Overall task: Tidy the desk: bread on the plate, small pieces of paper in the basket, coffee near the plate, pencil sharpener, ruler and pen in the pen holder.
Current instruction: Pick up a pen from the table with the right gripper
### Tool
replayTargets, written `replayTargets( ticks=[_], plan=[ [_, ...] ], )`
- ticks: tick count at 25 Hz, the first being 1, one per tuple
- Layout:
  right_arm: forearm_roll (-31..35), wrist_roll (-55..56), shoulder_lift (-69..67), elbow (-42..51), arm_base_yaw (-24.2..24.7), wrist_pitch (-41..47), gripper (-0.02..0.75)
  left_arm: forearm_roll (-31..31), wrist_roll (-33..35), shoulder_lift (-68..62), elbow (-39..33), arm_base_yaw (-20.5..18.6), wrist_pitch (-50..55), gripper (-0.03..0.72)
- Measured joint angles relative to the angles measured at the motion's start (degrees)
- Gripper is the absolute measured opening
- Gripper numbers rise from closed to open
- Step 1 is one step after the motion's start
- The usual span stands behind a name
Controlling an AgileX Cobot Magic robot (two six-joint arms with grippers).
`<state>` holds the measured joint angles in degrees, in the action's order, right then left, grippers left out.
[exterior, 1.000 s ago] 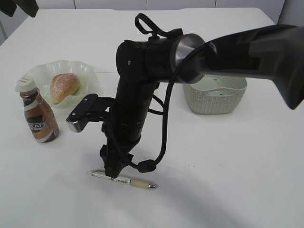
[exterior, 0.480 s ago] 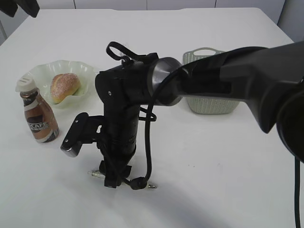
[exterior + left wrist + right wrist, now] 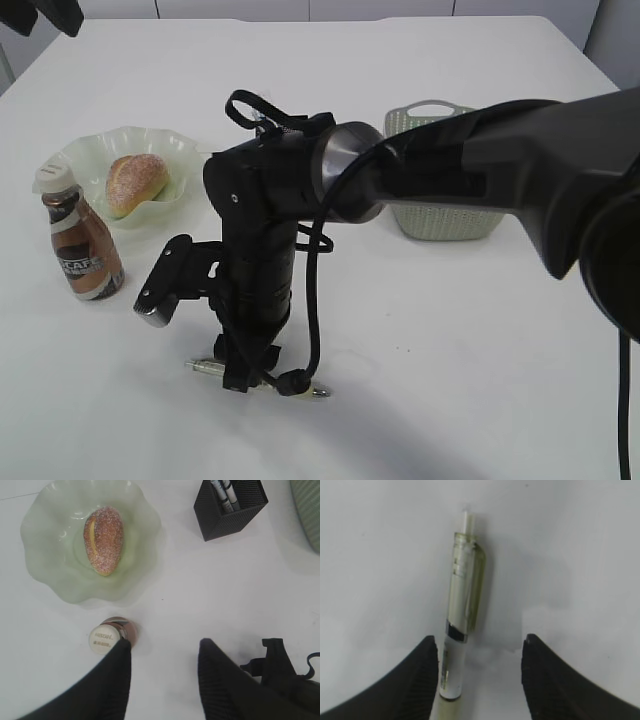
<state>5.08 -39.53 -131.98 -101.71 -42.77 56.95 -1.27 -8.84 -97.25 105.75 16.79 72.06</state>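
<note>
A clear pen (image 3: 462, 605) with a beige grip lies on the white table between my right gripper's (image 3: 480, 647) open jaws, close against the left finger. In the exterior view the right gripper (image 3: 240, 378) stands down over the pen (image 3: 305, 388) at the table's front. The bread (image 3: 135, 183) lies on the pale green plate (image 3: 185, 150), with the coffee bottle (image 3: 82, 250) beside it. My left gripper (image 3: 165, 650) is open and empty, high above the table, its left finger over the coffee cap (image 3: 105, 638). The black pen holder (image 3: 230, 515) holds pens.
The white basket (image 3: 445, 220) stands at the back right, partly behind the right arm. The right arm's body hides the pen holder in the exterior view. Part of the left arm (image 3: 45, 12) shows at the top left corner.
The right arm has lowered, bringing its gripper down around the pen. In the last half second it has barely moved.
</note>
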Motion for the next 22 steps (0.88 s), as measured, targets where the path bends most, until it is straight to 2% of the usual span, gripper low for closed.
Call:
replayTargets(
  ticks=[7, 15, 22],
  plan=[
    [-0.05, 1.17, 0.00, 0.00, 0.00, 0.00, 0.398, 0.08, 0.00, 0.00, 0.00, 0.00, 0.00, 0.326],
    [-2.82, 9.00, 0.00, 0.00, 0.00, -1.12, 0.398, 0.84, 0.00, 0.00, 0.00, 0.00, 0.00, 0.325],
    [-2.35, 11.27, 0.00, 0.00, 0.00, 0.36, 0.397, 1.27, 0.00, 0.00, 0.00, 0.00, 0.00, 0.325]
  ],
)
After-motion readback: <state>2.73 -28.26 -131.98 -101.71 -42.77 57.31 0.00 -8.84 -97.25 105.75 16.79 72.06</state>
